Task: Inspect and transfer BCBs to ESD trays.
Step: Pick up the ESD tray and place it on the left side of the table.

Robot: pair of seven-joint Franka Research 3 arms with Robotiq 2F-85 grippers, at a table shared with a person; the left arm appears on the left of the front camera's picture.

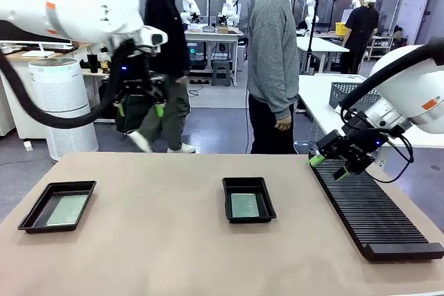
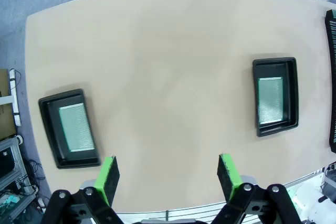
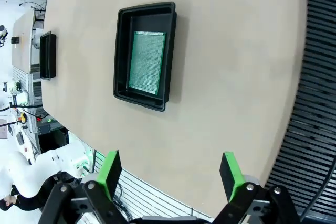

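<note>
Two black ESD trays lie on the tan table, each with a green BCB flat inside. One tray (image 1: 57, 206) sits at the left with its board (image 1: 67, 209); the other tray (image 1: 248, 199) is at the middle with its board (image 1: 244, 205). The left wrist view shows both trays (image 2: 70, 128) (image 2: 275, 96) from above. In the right wrist view the middle tray (image 3: 145, 55) holds its board (image 3: 147, 62). My left gripper (image 1: 140, 108) hangs open high over the table between the two trays. My right gripper (image 1: 329, 166) is open and empty over the table left of the rack.
A long black ribbed slotted rack (image 1: 371, 211) runs along the right side of the table. A person in a grey sweater (image 1: 272, 53) stands at the far edge. A grey mesh basket (image 1: 349, 94) sits on a white table behind my right arm.
</note>
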